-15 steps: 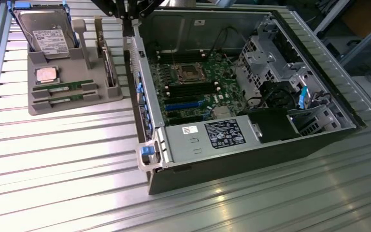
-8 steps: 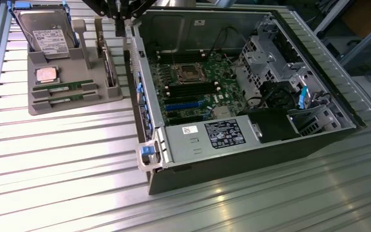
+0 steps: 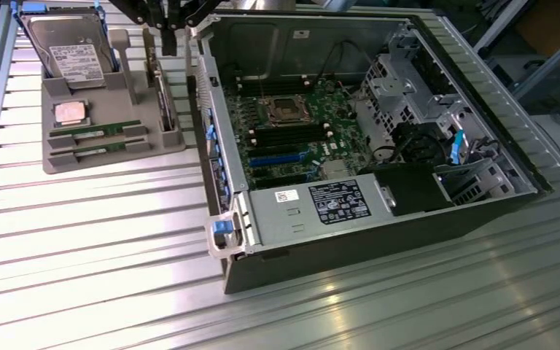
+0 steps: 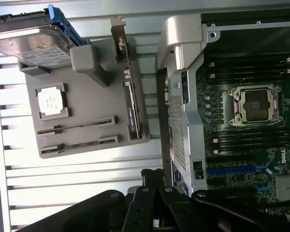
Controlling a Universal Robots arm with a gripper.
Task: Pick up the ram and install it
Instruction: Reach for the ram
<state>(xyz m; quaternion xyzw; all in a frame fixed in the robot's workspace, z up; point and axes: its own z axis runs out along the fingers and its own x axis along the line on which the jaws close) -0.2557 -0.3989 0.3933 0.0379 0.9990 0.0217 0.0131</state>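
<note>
Two ram sticks lie in slots at the front of a grey holder tray [image 3: 66,162]: the ram [image 3: 95,133] and its twin [image 3: 97,150], each green with dark chips. From the wrist they appear edge-on, the ram [image 4: 77,126] and the twin [image 4: 79,144]. My gripper [image 3: 168,49] hangs high over the gap between the tray and the computer case, above the upright card. Its black fingertips [image 4: 146,175] are pressed together with nothing in them, so my gripper [image 4: 152,173] is shut. The motherboard's black memory slots [image 3: 290,135] [image 4: 251,140] flank the processor socket [image 4: 255,104].
The tray also carries a hard drive [image 3: 71,55], a square silver processor chip [image 3: 70,112] and an upright card with a metal bracket [image 3: 166,98]. The open computer case [image 3: 358,219] fills the exterior view's right, its wall [image 4: 176,96] close to the tray. All of it rests on a ribbed metal table [image 3: 95,248].
</note>
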